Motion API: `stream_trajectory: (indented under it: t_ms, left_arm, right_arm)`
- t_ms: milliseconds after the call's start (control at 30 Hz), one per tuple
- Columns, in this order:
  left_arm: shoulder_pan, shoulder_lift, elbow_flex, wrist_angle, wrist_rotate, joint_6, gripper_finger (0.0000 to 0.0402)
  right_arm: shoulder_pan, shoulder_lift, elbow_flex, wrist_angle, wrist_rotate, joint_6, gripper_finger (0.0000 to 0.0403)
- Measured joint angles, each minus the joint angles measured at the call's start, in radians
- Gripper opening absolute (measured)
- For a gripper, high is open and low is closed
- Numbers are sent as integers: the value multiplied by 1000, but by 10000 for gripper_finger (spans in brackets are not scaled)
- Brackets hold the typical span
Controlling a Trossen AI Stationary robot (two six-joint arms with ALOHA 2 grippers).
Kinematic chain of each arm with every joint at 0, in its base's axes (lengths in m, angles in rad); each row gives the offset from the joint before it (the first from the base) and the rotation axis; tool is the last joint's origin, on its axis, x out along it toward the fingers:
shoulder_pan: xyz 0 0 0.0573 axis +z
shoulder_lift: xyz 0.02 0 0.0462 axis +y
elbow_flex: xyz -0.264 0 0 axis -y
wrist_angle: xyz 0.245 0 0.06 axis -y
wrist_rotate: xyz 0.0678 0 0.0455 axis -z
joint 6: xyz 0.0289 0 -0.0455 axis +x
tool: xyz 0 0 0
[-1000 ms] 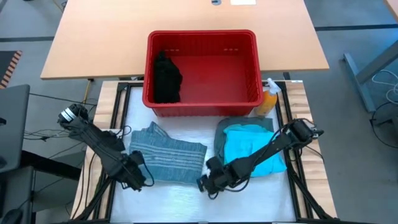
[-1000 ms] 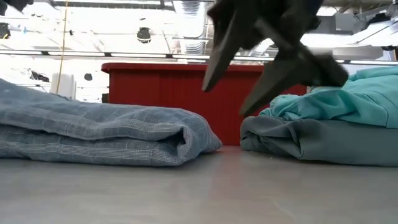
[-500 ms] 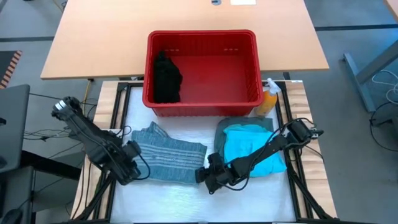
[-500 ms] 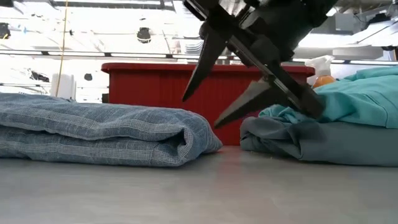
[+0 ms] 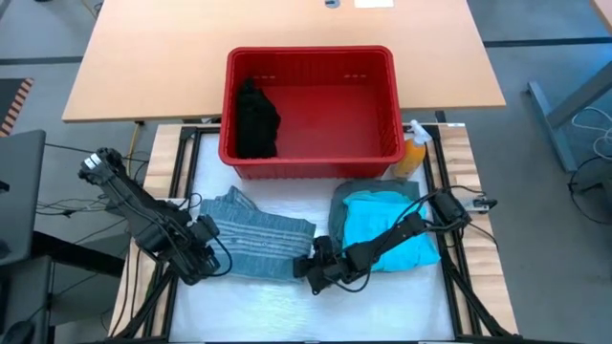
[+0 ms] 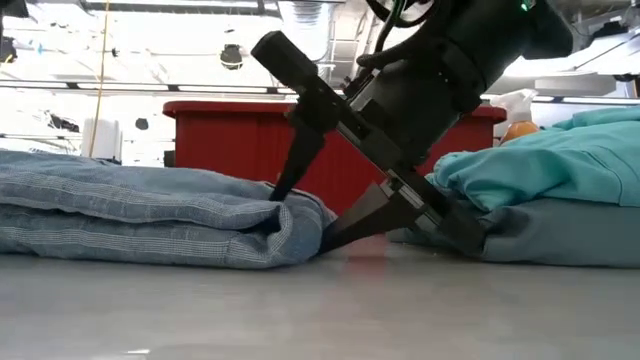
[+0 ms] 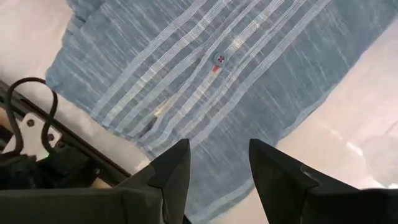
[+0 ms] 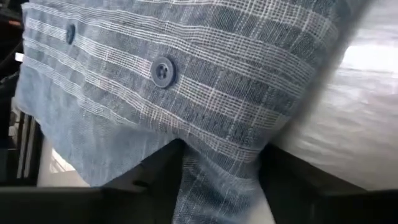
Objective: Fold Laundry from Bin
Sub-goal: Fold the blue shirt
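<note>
The blue-grey striped cloth [image 5: 253, 239] lies folded on the table's left half, in front of the red bin [image 5: 311, 53]. One black garment [image 5: 256, 119] lies in the bin's left end. A teal garment [image 5: 378, 215] lies on a grey-green one [image 5: 359, 189] at the right. My right gripper [image 6: 303, 216] is open, its fingers astride the striped cloth's right folded end. My left gripper [image 7: 217, 144] is open above the cloth's [image 7: 211, 62] near left corner, clear of it. My right gripper has the striped cloth's right folded end [image 8: 217, 177] between its open fingers. It comes slanting down from the table's right. The upper finger [image 6: 300, 150] has its tip on top of the fold and dents it [image 6: 270, 215]. The lower finger [image 6: 380, 215] lies low by the table. The cloth rests on the table.
An orange spray bottle [image 5: 413, 153] stands by the bin's right near corner. The teal and grey-green pile [image 6: 560, 200] sits close behind my right arm. A bare strip of table runs along the near edge, and a wooden table lies beyond the bin.
My right gripper has come down and toward the table's left, from above the gap between the piles onto the striped cloth's right end. That end is now dented and pushed a little left. My left gripper has drawn a little toward the far edge and risen.
</note>
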State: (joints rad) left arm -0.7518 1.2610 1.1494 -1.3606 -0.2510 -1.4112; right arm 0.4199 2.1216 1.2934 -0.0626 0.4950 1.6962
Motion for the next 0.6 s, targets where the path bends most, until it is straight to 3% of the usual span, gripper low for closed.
stream_trajectory:
  t_ms: [67, 233, 367, 500, 600]
  left_arm:
    - [-2, 0, -16, 14, -3, 16, 156]
    - [14, -5, -50, 179, -140, 161, 156]
    - [153, -22, -103, 439, -157, 431, 156]
    - [395, -4, -174, 752, 22, 789, 155]
    - [585, 49, -204, 893, 196, 972, 155]
  right_arm:
    - [0, -7, 0, -10, 8, -34, 187]
    - [-9, -25, -4, -20, 22, -176, 31]
    - [-23, -63, -3, -47, -32, -261, 38]
    - [-21, -67, -3, -120, -97, -265, 39]
    - [-21, -68, -3, -153, -143, -266, 31]
